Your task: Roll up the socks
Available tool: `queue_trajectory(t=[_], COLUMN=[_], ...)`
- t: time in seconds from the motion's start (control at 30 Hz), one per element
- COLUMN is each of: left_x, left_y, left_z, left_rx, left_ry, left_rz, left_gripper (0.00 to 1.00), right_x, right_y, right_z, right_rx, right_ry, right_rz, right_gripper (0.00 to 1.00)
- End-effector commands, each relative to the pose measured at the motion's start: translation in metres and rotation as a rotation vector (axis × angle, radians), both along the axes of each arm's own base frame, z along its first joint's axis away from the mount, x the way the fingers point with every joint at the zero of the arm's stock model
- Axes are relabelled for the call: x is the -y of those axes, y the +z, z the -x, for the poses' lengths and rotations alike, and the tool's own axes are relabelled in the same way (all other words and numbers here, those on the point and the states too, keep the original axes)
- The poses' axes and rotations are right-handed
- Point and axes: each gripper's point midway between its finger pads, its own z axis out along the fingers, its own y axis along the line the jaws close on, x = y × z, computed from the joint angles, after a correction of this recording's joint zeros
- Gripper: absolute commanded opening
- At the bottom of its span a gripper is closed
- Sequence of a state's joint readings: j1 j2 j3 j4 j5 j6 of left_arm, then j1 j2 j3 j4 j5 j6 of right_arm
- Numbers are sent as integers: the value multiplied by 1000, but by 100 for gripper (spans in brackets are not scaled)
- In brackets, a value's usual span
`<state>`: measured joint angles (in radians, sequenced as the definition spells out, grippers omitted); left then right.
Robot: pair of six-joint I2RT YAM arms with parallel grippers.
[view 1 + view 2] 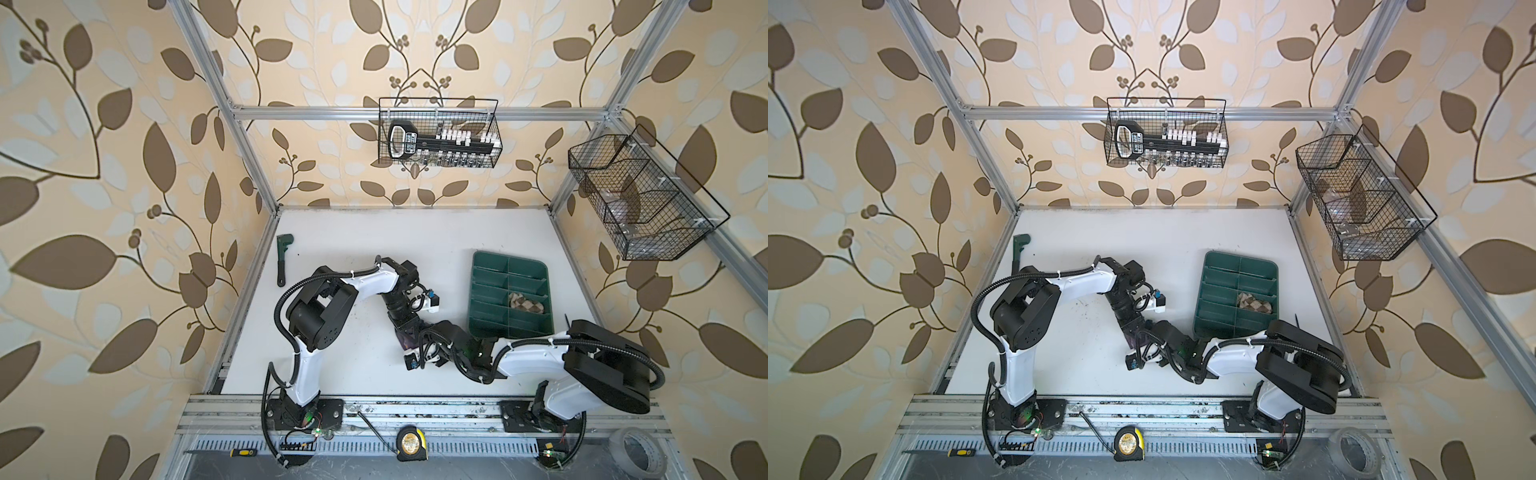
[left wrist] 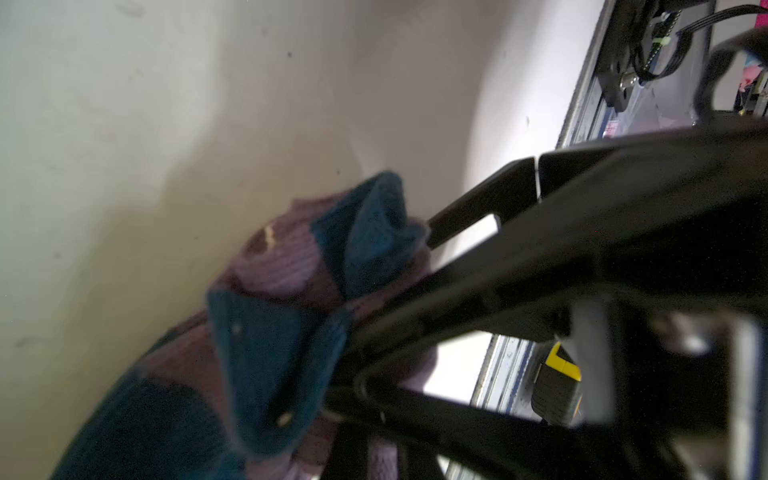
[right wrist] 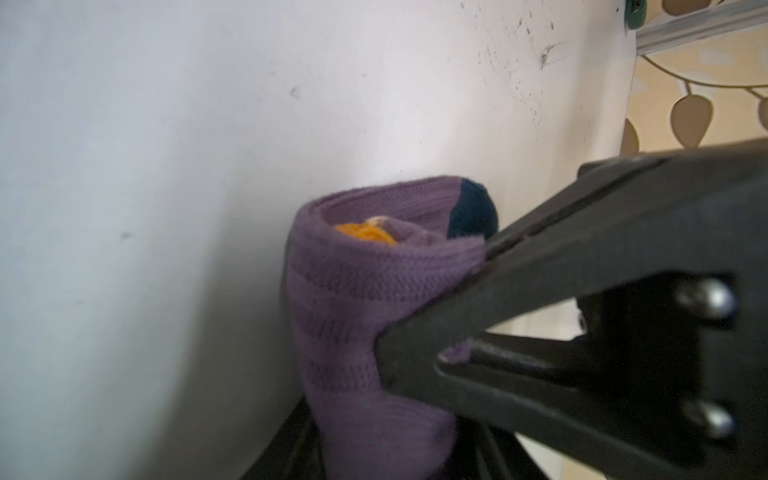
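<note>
I find the purple sock (image 1: pixel 405 338) near the middle of the white worktop (image 1: pixel 353 232), where both arms meet, and largely hidden beneath them in both top views. The right wrist view shows it wound into a roll, with mustard-yellow knit in the core and a navy patch at the rim. The left pincer (image 2: pixel 390 291) is closed on the purple sock, at a bunched end where navy and purple fabric fold together. The right pincer (image 3: pixel 419 349) is closing on the side of the roll, and a fold of purple knit shows between its fingers. Whether the roll touches the worktop I cannot tell. The beige argyle sock (image 1: pixel 525 303) lies bundled in a compartment on the right side of the green tray (image 1: pixel 486 266), which sits on the worktop just beyond the right arm, well apart from the purple sock. A green wrench (image 1: pixel 282 259) lies by the left edge of the worktop.
</note>
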<state>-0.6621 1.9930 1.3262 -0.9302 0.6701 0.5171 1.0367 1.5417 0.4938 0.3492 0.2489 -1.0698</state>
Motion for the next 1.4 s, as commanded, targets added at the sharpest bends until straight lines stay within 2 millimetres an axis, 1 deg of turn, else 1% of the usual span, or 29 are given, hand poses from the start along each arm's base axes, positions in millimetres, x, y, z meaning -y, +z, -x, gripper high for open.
queue_trajectory(t=[0.0, 0.03, 0.17, 0.2, 0.3, 0.37, 0.47, 0.53, 0.67, 0.8, 0.87, 0.93, 1.07, 1.17, 1.27, 1.33, 1.37], left_x=[-8, -7, -4, -4, -2, -2, -10, -19, -38, -46, -43, -35, -20, -12, -9, -10, -13], left_y=[-13, -11, 5, 10, 29, 39, 45, 41, 25, 5, -2, -5, -3, 2, 0, -8, -13], left_z=[18, 16, 6, 2, -6, -10, -18, -24, -25, -30, -34, -39, -47, -47, -46, -47, -49], left_rx=[-47, -33, 59, 90, 168, 212, 254, 267, 246, 250, 242, 234, 234, 225, 209, 201, 205], left_ry=[-34, -32, -16, -5, 29, 57, 121, 185, 295, 381, 404, 417, 438, 444, 459, 473, 483], left_rz=[-61, -55, -23, -19, 18, 25, -22, -98, -239, -306, -312, -293, -230, -174, -160, -179, -207], left_gripper=[0, 1, 8, 12, 20, 25, 30, 30, 26, 25, 24, 24, 24, 26, 30, 31, 31], right_x=[-8, -6, 9, 15, 30, 40, 52, 56, 59, 57, 57, 56, 57, 58, 57, 56, 56], right_y=[-2, -3, -5, -4, 0, 1, -1, -4, -12, -19, -21, -21, -23, -24, -27, -27, -28], right_z=[-4, -2, 8, 11, 15, 19, 23, 23, 19, 20, 21, 21, 23, 24, 23, 23, 23], right_rx=[-28, -43, -108, -120, -149, -166, -174, -177, -168, -176, -179, -182, -188, -192, -196, -197, -198], right_ry=[-8, -12, -37, -51, -97, -121, -147, -166, -201, -212, -209, -206, -203, -203, -203, -203, -202], right_rz=[-22, -16, 31, 45, 66, 77, 96, 106, 129, 143, 144, 143, 150, 156, 161, 164, 166], right_gripper=[30, 23, 1, 0, 0, 0, 0, 0, 0, 0, 0, 0, 0, 0, 0, 0, 0])
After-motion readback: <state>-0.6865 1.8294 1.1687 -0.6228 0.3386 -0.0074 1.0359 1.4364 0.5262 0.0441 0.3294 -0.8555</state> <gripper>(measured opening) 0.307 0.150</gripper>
